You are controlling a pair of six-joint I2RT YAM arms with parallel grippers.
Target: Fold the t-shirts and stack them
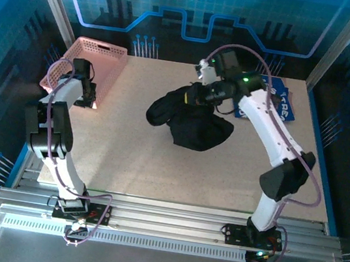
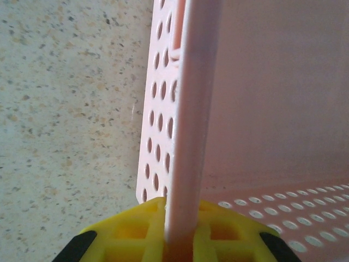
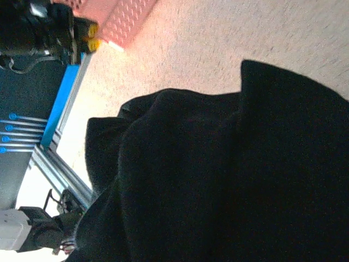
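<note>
The black t-shirt (image 1: 189, 121) is bunched in a heap at the middle of the table. Its upper part is drawn up to my right gripper (image 1: 199, 95), which is shut on it. In the right wrist view the black cloth (image 3: 218, 180) hangs close to the lens and hides the fingers. The blue t-shirt (image 1: 277, 101) with white lettering lies flat at the far right, partly behind the right arm. My left gripper (image 2: 179, 240) is far from both shirts, its yellow fingers (image 2: 131, 229) shut on the wall of the pink basket (image 2: 191, 109).
The pink lattice basket (image 1: 96, 60) stands at the far left corner of the table, with my left gripper (image 1: 90, 97) at its near edge. It also appears in the right wrist view as the basket (image 3: 122, 19). Metal rails (image 1: 168, 219) run along the near edge.
</note>
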